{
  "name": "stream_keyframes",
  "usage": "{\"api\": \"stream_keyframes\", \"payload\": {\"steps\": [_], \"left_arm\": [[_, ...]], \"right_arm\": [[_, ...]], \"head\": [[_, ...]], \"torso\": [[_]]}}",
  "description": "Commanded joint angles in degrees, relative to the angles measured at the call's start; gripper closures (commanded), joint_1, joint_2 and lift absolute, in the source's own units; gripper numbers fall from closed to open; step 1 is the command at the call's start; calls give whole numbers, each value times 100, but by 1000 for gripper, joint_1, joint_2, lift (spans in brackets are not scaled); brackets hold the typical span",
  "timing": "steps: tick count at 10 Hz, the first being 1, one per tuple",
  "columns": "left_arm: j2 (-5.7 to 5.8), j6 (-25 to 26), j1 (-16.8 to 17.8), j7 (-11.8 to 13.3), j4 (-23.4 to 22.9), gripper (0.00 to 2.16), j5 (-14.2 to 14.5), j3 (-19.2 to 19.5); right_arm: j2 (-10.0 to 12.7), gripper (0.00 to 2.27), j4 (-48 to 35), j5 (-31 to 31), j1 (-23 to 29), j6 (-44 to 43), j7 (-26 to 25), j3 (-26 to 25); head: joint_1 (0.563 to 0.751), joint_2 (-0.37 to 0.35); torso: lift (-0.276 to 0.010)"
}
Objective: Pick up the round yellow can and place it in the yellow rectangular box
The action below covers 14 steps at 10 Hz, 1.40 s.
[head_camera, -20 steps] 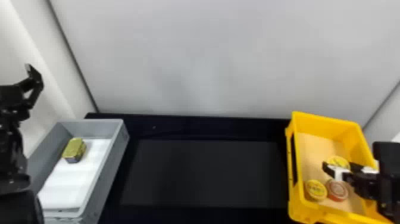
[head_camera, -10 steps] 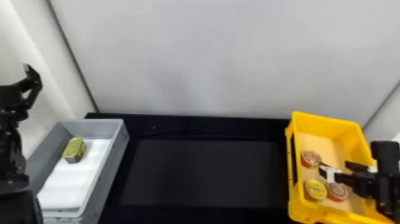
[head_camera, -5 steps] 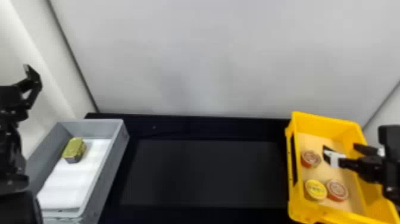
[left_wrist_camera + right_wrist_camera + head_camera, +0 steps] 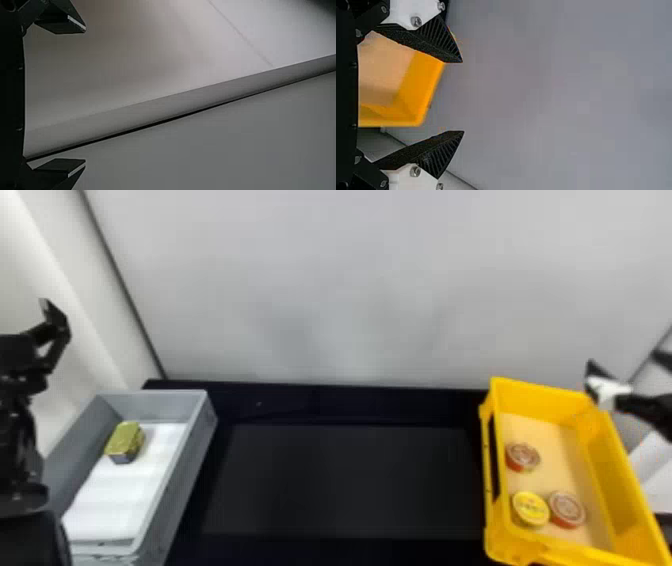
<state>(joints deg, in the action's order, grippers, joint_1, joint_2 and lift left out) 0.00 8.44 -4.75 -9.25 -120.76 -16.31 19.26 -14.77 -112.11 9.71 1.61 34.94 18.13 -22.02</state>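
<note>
My right gripper [image 4: 627, 372] is above the far right corner of the yellow rectangular box [image 4: 545, 390]. In the right wrist view my right gripper [image 4: 462, 97] is open with nothing held, and part of the yellow box [image 4: 421, 83] lies beyond it. Inside the box, the round yellow can [image 4: 531, 508] sits near the front left, beside a red-sided round can [image 4: 567, 509]; another red-sided can [image 4: 522, 456] stands farther back. My left gripper [image 4: 50, 327] is parked at the left edge; in the left wrist view the left gripper [image 4: 85, 97] is open.
A grey box [image 4: 197, 440] lined with white stands at the left, holding a gold-topped tin [image 4: 124, 441]. Between the two boxes lies the dark table surface [image 4: 340, 480]. A pale wall [image 4: 350, 290] rises behind.
My right gripper has risen out of the yellow box and moved back and right, away from the cans. The red-sided can farther back came into sight earlier. The left arm has stayed put.
</note>
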Motion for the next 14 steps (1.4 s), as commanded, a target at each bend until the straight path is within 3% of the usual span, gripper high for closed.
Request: {"api": "stream_keyframes", "payload": {"steps": [1,6,11,14], "left_arm": [[-15,0,0,-7,0,98,-4,0],[-15,-18,-9,-16,-9,98,5,0],[-15,-35,-27,-51,-9,98,5,9],[-15,-88,-35,-95,-18,98,5,18]], "right_arm": [[1,208,-382,14,-55,-830,-98,-373],[-70,208,-1068,58,-161,-1181,-441,-901],[-149,137,-1384,-874,-328,-1595,-792,-1191],[-237,99,-1648,-1033,-337,-1577,-1047,-1261]], "head": [[694,14],[694,14],[694,14],[694,14]], "torso": [[-60],[-60],[-60],[-60]]}}
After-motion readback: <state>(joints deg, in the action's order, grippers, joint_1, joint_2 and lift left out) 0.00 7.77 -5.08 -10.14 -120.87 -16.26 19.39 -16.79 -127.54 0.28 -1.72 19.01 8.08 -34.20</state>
